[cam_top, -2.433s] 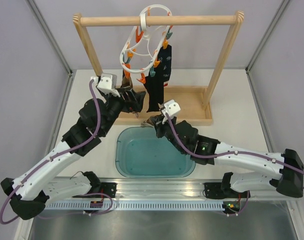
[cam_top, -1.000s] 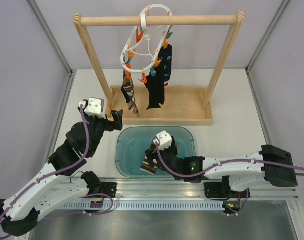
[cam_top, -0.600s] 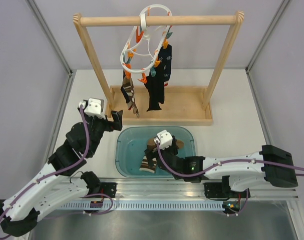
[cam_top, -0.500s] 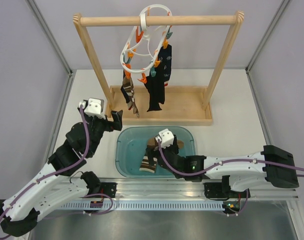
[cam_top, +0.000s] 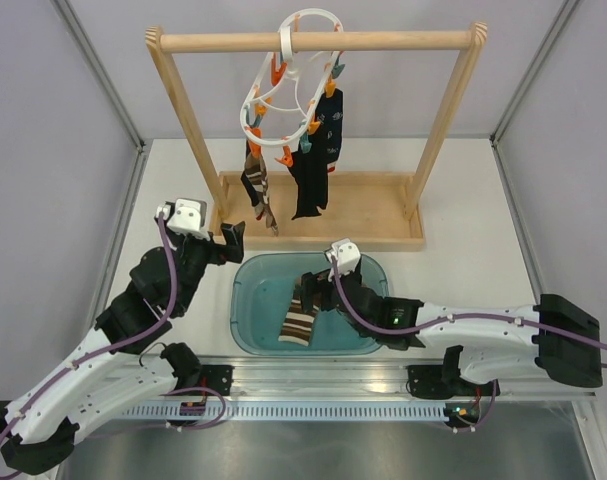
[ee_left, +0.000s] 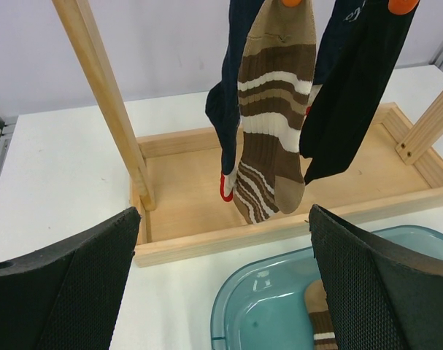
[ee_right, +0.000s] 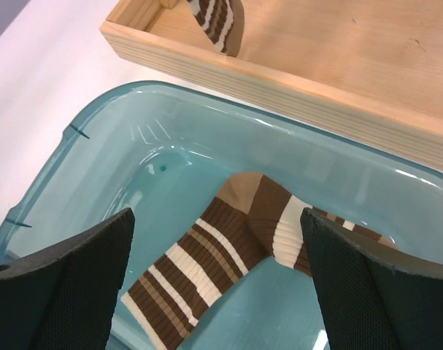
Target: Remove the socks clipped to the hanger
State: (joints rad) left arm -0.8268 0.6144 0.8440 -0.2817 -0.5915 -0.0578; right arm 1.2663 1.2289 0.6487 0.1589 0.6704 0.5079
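One striped sock [cam_top: 301,320] lies in the bin [cam_top: 258,290], others (striped [cam_top: 258,190] and dark [cam_top: 311,175]) hang clipped to the hanger [cam_top: 283,95], with the left gripper [cam_top: 231,238] and right gripper [cam_top: 318,290] spread, empty.

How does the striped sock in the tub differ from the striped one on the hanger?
The loose striped sock lies bent in the teal tub, unclipped; the hanging striped sock dangles upright, clipped to the hanger. The loose striped sock lies alone; the hanging striped sock has dark socks beside it. Both are brown with tan and white stripes.
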